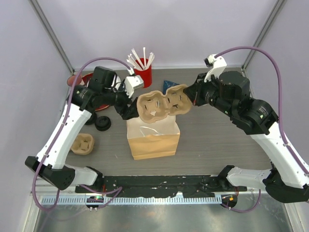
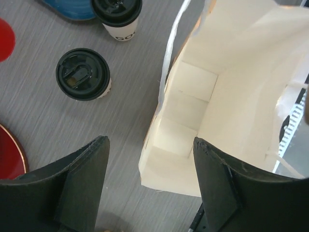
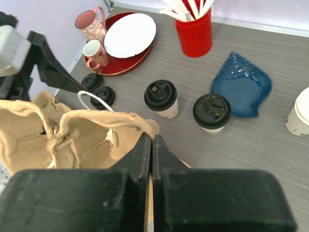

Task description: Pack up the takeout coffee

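- Two takeout coffees (image 3: 161,99) stand upright on the grey counter (image 3: 270,154) with their black lids on. The second cup (image 3: 212,112) is just beside a blue shell-shaped dish (image 3: 241,84).
- Neither cup is in a tool, the bag or a carrier.
- Near them, a pulp cup carrier (image 1: 161,104) hangs tilted above the open brown paper bag (image 1: 153,140), all its wells empty.
- The right tool (image 3: 152,142) is closed, pinching the carrier's right rim.
- The left tool (image 2: 149,145) stands with its fingers spread. It grips nothing and sits at the carrier's left end, above the bag's left edge.
- Behind the cups is a red straw holder (image 3: 194,31) full of white straws.
- To the left are a red tray (image 3: 120,65) with a white plate (image 3: 130,35), a pink mug (image 3: 89,23) and two loose black lids (image 3: 99,92).
- A second pulp carrier (image 1: 82,143) lies on the counter, well left of the bag.
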Controlling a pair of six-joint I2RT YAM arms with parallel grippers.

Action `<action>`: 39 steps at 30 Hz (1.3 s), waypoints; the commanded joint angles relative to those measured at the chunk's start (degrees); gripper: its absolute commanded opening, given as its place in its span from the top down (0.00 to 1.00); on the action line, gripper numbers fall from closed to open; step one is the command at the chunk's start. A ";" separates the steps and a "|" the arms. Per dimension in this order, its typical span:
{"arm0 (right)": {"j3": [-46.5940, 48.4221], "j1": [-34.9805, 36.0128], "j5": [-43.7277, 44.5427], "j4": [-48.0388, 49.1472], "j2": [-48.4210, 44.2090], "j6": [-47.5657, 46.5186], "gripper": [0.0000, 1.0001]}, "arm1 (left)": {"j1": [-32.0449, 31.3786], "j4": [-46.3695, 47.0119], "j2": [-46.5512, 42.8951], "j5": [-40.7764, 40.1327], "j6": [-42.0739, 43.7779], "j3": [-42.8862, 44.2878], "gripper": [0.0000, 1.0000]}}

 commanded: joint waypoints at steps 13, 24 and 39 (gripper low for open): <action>2.58 -2.79 -12.84 -3.48 -0.53 -3.27 0.99 | -0.48 0.24 2.33 0.48 2.21 -4.60 1.00; 1.97 -2.79 -15.76 0.19 5.63 -3.80 0.99 | -0.48 2.36 -2.94 2.14 -3.25 -9.09 1.00; -6.91 -2.79 -21.56 -1.19 6.24 -5.03 0.99 | -0.92 5.08 -2.68 -2.44 -13.01 -9.79 1.00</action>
